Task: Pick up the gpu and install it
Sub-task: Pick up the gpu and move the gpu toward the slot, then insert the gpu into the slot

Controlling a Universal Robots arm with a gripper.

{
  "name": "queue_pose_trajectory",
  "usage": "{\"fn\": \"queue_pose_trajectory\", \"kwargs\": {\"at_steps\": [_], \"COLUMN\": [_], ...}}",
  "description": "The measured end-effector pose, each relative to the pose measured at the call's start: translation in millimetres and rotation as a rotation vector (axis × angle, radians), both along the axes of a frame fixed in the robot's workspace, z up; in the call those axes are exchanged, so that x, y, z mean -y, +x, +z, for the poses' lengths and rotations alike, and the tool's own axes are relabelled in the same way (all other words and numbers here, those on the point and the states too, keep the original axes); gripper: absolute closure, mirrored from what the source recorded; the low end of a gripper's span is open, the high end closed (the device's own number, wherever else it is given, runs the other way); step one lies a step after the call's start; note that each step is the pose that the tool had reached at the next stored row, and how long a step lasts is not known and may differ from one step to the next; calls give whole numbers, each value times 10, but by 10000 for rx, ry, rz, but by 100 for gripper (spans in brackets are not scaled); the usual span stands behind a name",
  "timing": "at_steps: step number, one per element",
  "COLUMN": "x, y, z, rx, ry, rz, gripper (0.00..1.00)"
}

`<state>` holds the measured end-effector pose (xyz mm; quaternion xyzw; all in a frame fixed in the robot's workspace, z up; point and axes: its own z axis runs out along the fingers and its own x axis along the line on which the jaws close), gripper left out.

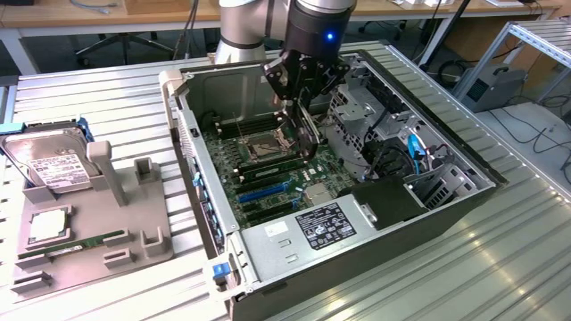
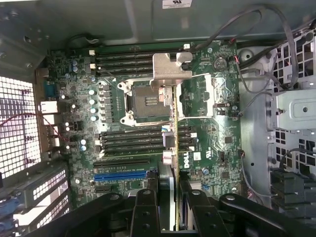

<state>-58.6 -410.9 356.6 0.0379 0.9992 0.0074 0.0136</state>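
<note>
My gripper (image 1: 300,90) hangs inside the open computer case (image 1: 192,127), above the green motherboard (image 1: 267,177), and is shut on the gpu (image 1: 311,130). The card is a thin dark blade that hangs down edge-on from the fingers. In the wrist view the gpu (image 2: 176,133) runs as a narrow line away from my gripper (image 2: 170,200), with its silver bracket (image 2: 170,71) at the far end over the CPU socket (image 2: 143,98). The blue expansion slot (image 2: 121,175) lies on the motherboard (image 2: 212,148), off to one side of the card.
A drive cage (image 1: 357,110) and cables (image 1: 415,150) crowd the case on the exterior view's right, with the power supply (image 1: 312,231) at the front. Outside it, a grey fixture (image 1: 107,237) holds a hard drive (image 1: 49,167), a CPU (image 1: 47,229) and a RAM stick (image 1: 85,244).
</note>
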Motion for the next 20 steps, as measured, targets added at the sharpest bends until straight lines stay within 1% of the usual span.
{"fn": "queue_pose_trajectory", "kwargs": {"at_steps": [4, 17, 20], "x": [0, 0, 0], "y": [25, 26, 26], "z": [-1, -1, -1], "rx": [0, 0, 0], "ry": [-1, -1, -1], "rz": [1, 1, 86], "gripper": [73, 73, 73]}}
